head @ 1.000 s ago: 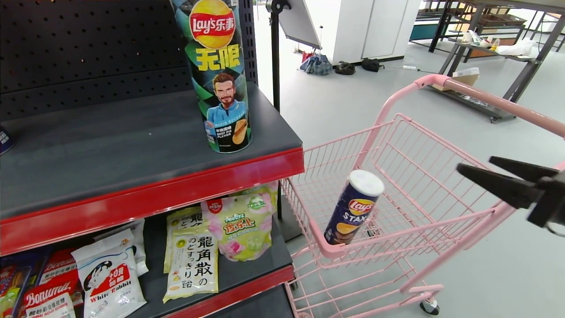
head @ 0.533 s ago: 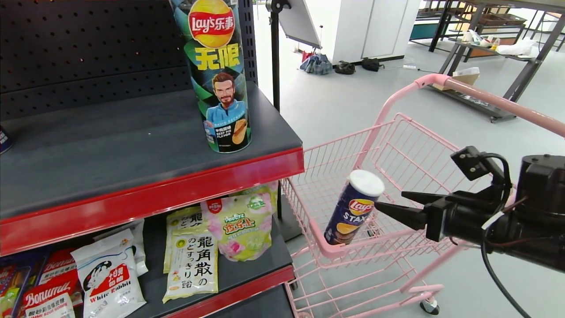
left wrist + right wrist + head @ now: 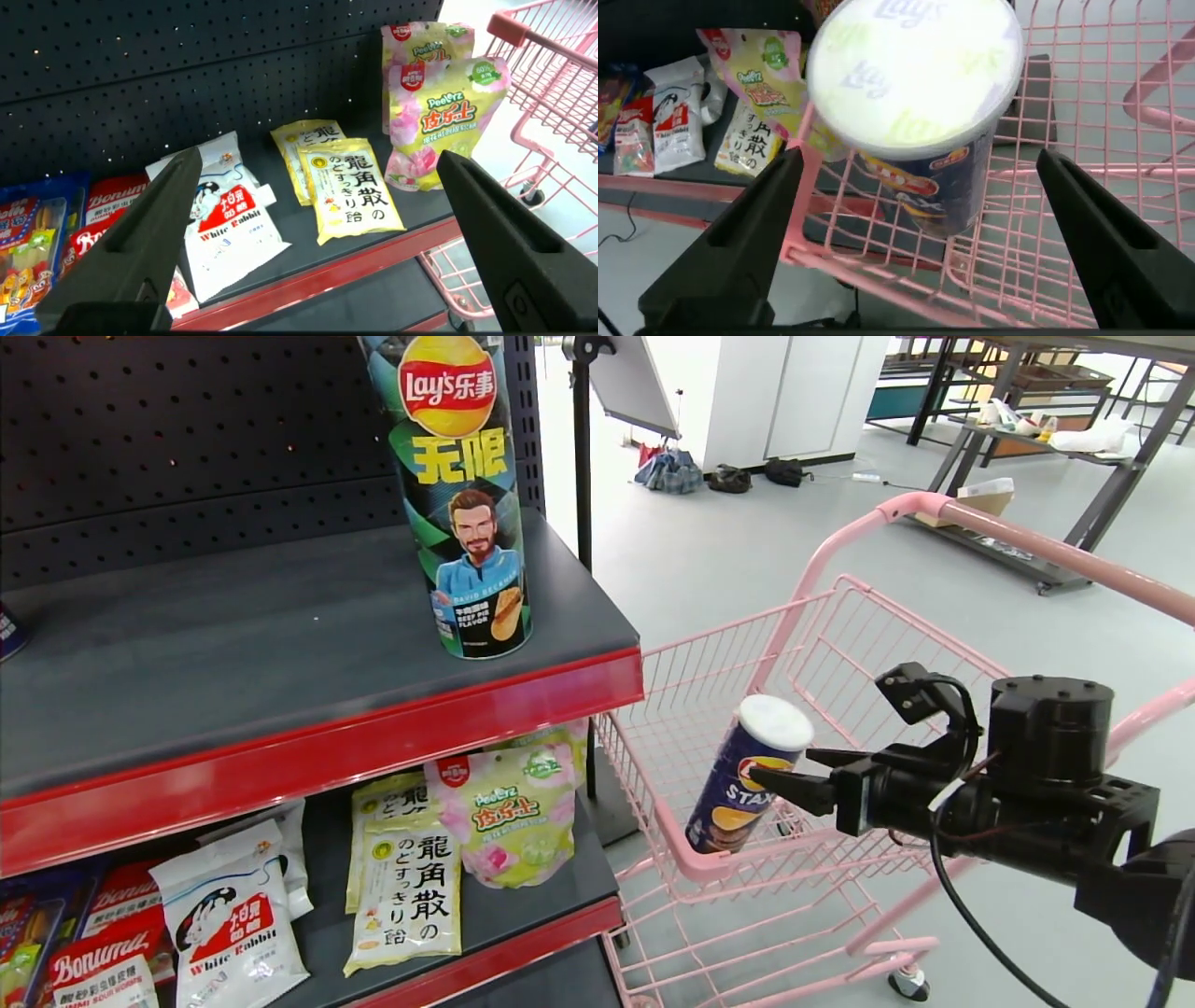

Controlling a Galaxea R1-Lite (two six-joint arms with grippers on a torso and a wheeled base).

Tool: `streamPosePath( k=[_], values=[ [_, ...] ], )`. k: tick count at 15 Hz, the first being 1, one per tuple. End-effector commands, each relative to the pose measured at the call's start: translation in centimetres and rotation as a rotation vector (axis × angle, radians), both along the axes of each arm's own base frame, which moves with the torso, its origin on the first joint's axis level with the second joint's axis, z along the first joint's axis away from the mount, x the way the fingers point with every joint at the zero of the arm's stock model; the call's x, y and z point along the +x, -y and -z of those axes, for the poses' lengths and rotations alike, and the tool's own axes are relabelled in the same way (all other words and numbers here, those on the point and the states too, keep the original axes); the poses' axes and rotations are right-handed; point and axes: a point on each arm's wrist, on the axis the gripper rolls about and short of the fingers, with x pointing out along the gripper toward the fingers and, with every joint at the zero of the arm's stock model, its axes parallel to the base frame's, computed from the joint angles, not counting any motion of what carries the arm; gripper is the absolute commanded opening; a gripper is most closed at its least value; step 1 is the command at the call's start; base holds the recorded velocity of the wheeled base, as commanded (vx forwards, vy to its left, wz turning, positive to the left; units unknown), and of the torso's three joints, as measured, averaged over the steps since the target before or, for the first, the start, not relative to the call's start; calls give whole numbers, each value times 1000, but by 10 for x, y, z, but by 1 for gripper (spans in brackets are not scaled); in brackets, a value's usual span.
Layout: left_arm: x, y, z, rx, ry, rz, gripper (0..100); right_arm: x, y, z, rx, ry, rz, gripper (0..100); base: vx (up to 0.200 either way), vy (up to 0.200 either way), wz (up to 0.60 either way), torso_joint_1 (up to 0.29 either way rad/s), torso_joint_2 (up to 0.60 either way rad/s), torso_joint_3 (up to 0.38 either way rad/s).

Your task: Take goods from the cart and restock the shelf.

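Shop setting: snack-stocked shelf [image 3: 233, 653], pink cart [image 3: 1027, 547] (workbenches [image 3: 1111, 490] behind)

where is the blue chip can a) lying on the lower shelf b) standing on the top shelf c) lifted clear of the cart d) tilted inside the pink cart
d, the blue chip can sits tilted inside the pink cart, with the right gripper open, fingers either side of its lid.

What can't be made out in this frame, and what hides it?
- Tall can on the top shelf: top cut off by the head view's upper edge.
- Blue can in the cart: its base, behind the cart's front rim in the head view, under its lid in the right wrist view.
- Item at the shelf's left end: mostly cut off by the head view's edge.
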Motion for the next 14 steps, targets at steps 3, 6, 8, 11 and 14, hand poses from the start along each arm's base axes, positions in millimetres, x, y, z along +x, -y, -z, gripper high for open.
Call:
streamPosePath(
  k=[3,6,8,11,14],
  values=[
    [0,0,0,0,-1,-1,100,27,-8,26,-6,-10,6,100,0,0,0,0,0,0],
    [0,0,0,2,1,-1,100,43,-14,29,1,2,4,100,0,0,0,0,0,0],
    [0,0,0,2,1,0,100,48,-15,30,1,5,2,100,0,0,0,0,0,0],
    [0,0,0,2,1,0,100,50,-18,33,5,1,-4,100,0,0,0,0,0,0],
    [0,0,0,3,1,-1,100,54,-20,33,13,9,-2,0,0,0,0,0,0,0]
  ],
)
